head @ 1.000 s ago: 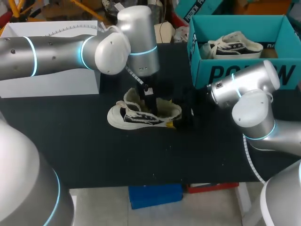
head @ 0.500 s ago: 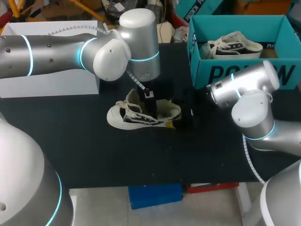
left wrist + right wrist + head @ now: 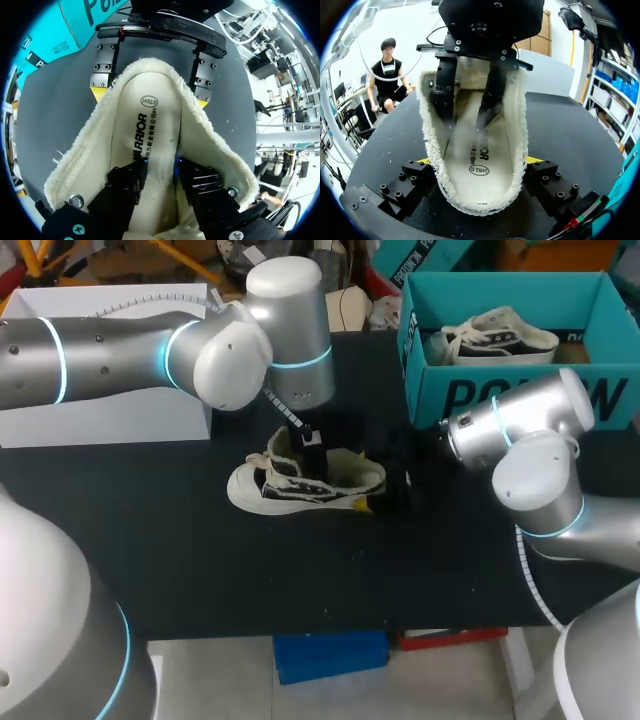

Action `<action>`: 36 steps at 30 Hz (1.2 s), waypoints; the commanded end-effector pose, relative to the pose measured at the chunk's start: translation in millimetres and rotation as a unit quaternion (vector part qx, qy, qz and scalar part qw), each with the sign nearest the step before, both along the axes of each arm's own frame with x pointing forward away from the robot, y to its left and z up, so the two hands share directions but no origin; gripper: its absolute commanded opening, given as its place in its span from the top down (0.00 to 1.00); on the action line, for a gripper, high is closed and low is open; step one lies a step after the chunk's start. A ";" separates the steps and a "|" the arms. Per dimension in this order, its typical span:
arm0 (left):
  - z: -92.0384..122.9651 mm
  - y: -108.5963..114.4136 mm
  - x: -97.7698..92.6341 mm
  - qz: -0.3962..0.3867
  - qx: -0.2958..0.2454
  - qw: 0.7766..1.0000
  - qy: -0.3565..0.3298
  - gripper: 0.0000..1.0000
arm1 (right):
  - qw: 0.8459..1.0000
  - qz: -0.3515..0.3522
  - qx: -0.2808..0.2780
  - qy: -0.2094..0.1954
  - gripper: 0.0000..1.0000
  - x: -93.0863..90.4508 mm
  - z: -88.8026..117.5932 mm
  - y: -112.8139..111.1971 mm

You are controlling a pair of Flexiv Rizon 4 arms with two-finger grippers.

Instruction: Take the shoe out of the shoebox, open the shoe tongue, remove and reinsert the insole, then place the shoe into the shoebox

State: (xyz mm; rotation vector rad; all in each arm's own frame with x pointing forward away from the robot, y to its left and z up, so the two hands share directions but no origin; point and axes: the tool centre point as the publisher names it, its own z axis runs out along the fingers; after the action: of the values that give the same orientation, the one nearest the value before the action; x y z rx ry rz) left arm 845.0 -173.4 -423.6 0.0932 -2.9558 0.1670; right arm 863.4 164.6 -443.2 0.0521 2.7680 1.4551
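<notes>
right fingers (image 3: 546, 177) clamped on shoe (image 3: 345, 475) heel, 3 o'clock end; left fingers (image 3: 125, 187) parted inside, over insole (image 3: 145, 125).

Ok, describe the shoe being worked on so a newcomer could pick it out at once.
On the black table, left of the teal shoebox, lies a white shoe with dark side panels and fleecy lining. Unlike the other shoe inside the shoebox, it lies on the tabletop with the left gripper inside it.
</notes>
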 end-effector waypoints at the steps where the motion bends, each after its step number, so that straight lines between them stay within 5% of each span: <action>1: -36.1 -3.6 -9.9 0.003 0.021 1.000 -0.019 0.56 | 1.000 -0.002 -0.001 0.001 1.00 -0.6 -8.6 2.6; 7: -46.3 -3.9 -7.3 0.030 0.065 0.993 -0.091 0.55 | 1.000 -0.002 -0.001 0.001 1.00 -0.6 -8.6 2.6; 24: -74.7 4.5 15.9 0.066 0.072 0.970 -0.222 0.54 | 1.000 -0.002 -0.001 0.001 1.00 -0.6 -8.6 2.6; 36: -66.1 14.6 40.5 0.078 0.095 0.931 -0.344 0.54 | 1.000 -0.002 -0.001 0.001 1.00 -0.6 -8.6 2.6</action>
State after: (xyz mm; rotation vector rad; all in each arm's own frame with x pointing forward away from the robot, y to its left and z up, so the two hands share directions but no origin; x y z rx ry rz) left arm 862.9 -166.8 -420.3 0.3428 -3.5124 -0.0575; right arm 863.8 165.1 -443.3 0.0520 2.7675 1.4549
